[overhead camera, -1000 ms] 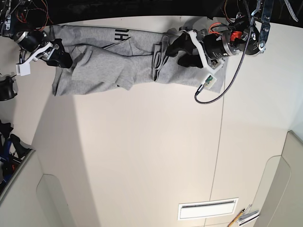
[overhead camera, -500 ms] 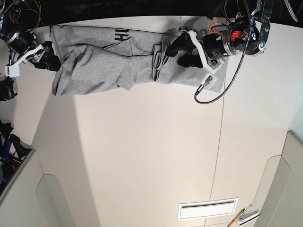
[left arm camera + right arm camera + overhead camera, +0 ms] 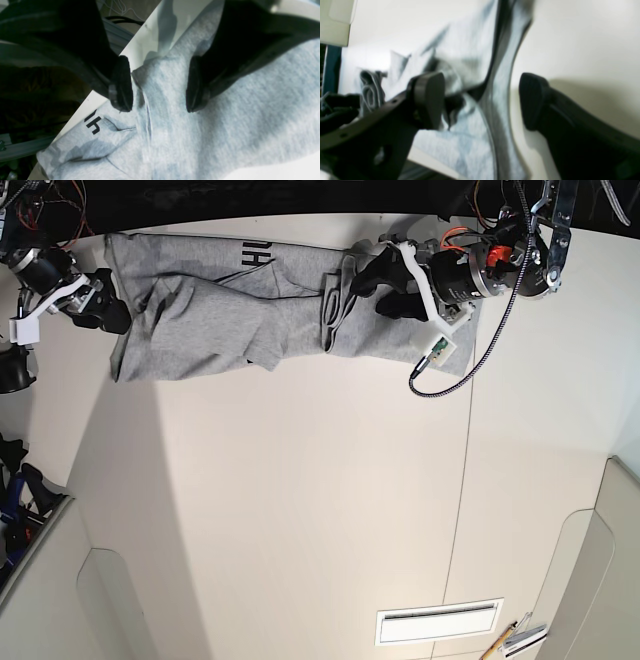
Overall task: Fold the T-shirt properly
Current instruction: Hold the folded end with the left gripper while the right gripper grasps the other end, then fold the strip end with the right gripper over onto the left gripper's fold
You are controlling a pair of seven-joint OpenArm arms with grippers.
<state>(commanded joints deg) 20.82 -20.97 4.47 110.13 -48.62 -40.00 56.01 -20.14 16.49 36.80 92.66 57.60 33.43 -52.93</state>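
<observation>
The heather-grey T-shirt [image 3: 220, 310] lies crumpled in a long band along the table's far edge, with black lettering [image 3: 258, 252] showing on top. My left gripper [image 3: 378, 288] is open over the shirt's right part. In the left wrist view the gripper [image 3: 158, 85] has a raised fold of the shirt [image 3: 225, 120] between its spread pads [image 3: 121, 83]. My right gripper [image 3: 108, 302] is open at the shirt's left edge. In the blurred right wrist view the gripper [image 3: 480, 100] straddles the edge of the cloth [image 3: 495, 120].
The left arm's black cable [image 3: 450, 380] loops onto the table below the shirt. A white slotted vent [image 3: 437, 621] and some pencils [image 3: 515, 638] lie near the front right. Dark gear [image 3: 15, 370] stands off the table's left side.
My right gripper has pulled back left off the shirt's left part to its edge. The left gripper has barely moved.
</observation>
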